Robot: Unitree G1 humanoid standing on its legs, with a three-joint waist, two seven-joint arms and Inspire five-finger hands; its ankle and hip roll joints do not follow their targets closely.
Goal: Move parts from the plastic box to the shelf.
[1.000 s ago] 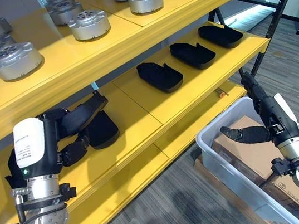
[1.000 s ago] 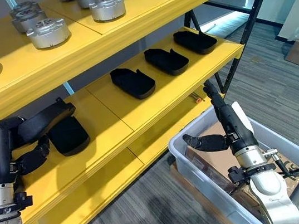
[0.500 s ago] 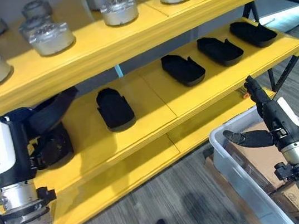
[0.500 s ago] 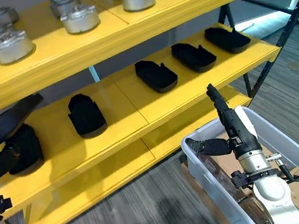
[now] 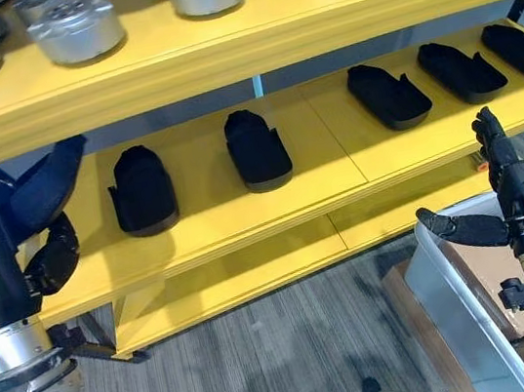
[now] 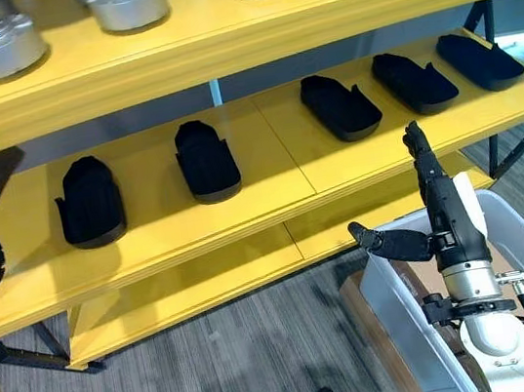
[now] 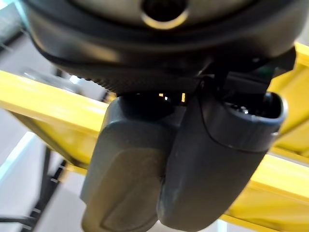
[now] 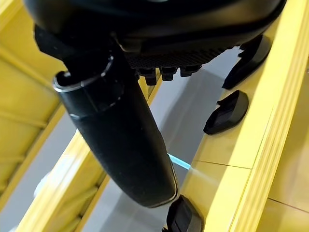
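While the right robot hand (image 6: 440, 219) stands upright with fingers straight and thumb spread above the plastic box (image 6: 412, 326), holding nothing, five black parts (image 5: 257, 147) lie in a row on the yellow shelf (image 5: 227, 223). Near that shelf's left end, the left robot hand (image 5: 34, 220) is closed, gripping another black part.

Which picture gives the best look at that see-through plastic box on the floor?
The right eye view: the plastic box shows its near wall and cardboard inside. The left eye view cuts it off at the corner.
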